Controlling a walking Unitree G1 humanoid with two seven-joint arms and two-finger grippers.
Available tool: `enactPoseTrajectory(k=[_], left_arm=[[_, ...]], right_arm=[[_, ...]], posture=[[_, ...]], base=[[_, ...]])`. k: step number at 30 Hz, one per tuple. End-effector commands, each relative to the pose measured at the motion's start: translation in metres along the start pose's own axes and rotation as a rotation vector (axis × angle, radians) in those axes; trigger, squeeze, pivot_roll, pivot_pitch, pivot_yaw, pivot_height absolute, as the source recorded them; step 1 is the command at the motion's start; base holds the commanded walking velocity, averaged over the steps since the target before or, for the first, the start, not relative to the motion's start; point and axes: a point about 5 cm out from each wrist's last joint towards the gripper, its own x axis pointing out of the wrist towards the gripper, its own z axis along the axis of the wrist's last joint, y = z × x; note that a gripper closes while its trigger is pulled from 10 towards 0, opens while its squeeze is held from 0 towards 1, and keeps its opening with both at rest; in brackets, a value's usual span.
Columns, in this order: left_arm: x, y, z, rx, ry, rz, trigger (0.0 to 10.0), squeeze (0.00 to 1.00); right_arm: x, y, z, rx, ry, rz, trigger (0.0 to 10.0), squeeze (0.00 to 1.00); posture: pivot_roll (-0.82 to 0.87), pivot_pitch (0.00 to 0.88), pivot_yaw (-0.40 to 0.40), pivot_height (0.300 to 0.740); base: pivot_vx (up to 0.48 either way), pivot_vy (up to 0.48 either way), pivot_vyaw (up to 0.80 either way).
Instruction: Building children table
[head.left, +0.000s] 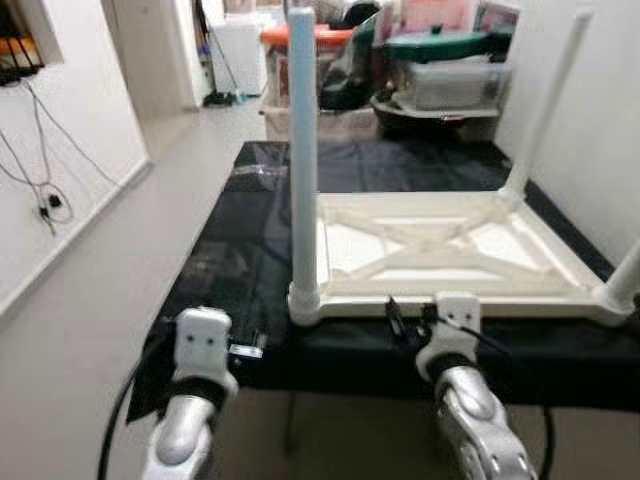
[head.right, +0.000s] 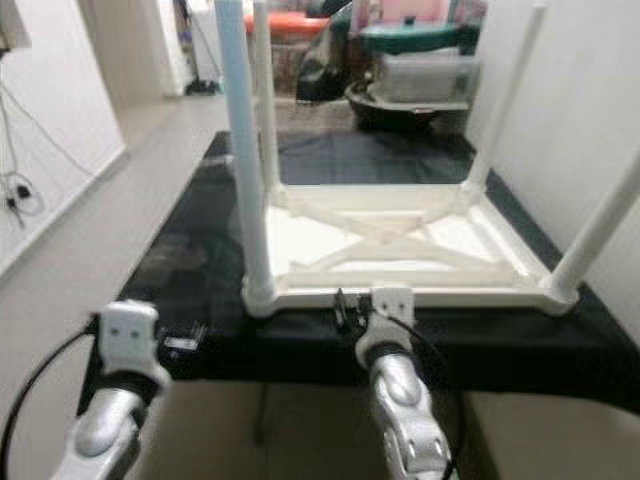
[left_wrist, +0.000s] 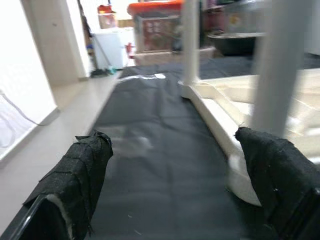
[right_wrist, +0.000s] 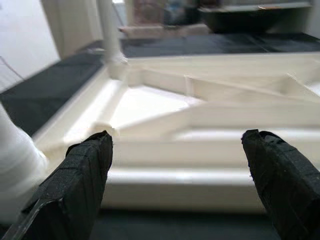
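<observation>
Table before wide, empty jaws.

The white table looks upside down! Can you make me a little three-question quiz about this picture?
1. True or false: the white table lies upside down on the black cloth, its legs pointing up.
2. Which gripper faces the table's near edge?
A. the left gripper
B. the right gripper
3. Fill in: both grippers have their jaws ____.

Key
1. True. The ribbed underside faces up and the near-left leg stands upright.
2. B. The right wrist view looks straight at the table's near edge; the left gripper points along the cloth beside the table.
3. Open, holding nothing.
</observation>
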Motion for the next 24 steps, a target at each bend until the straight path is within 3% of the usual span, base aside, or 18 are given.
enactPoseTrajectory(k=[1, 10, 15, 18, 24], left_arm=[[0.000, 0.003, -0.002, 0.009, 0.015, -0.001, 10.0, 0.00], [-0.001, -0.001, -0.002, -0.002, 0.019, -0.016, 10.0, 0.00], [-0.003, -0.003, -0.003, -0.015, 0.025, -0.035, 10.0, 0.00], [-0.004, -0.004, -0.004, -0.021, 0.031, -0.050, 10.0, 0.00], [-0.010, -0.017, -0.010, -0.085, 0.073, -0.159, 10.0, 0.00]], right_arm=[[0.001, 0.005, 0.001, 0.015, -0.004, 0.010, 10.0, 0.00], [0.005, -0.002, 0.004, 0.007, -0.018, -0.030, 10.0, 0.00], [0.018, -0.017, 0.009, 0.063, -0.010, -0.021, 10.0, 0.00], [0.020, -0.021, 0.010, 0.053, -0.010, -0.008, 10.0, 0.00], [0.032, -0.046, 0.024, -0.011, -0.015, 0.074, 10.0, 0.00]], posture=[[0.09, 0.000, -0.046, 0.740], [0.09, 0.000, -0.043, 0.740], [0.09, 0.000, -0.043, 0.740], [0.09, 0.000, -0.042, 0.740], [0.09, 0.000, -0.045, 0.740]], base=[[0.000, 0.000, 0.00], [0.000, 0.000, 0.00], [0.000, 0.000, 0.00], [0.000, 0.000, 0.00], [0.000, 0.000, 0.00]])
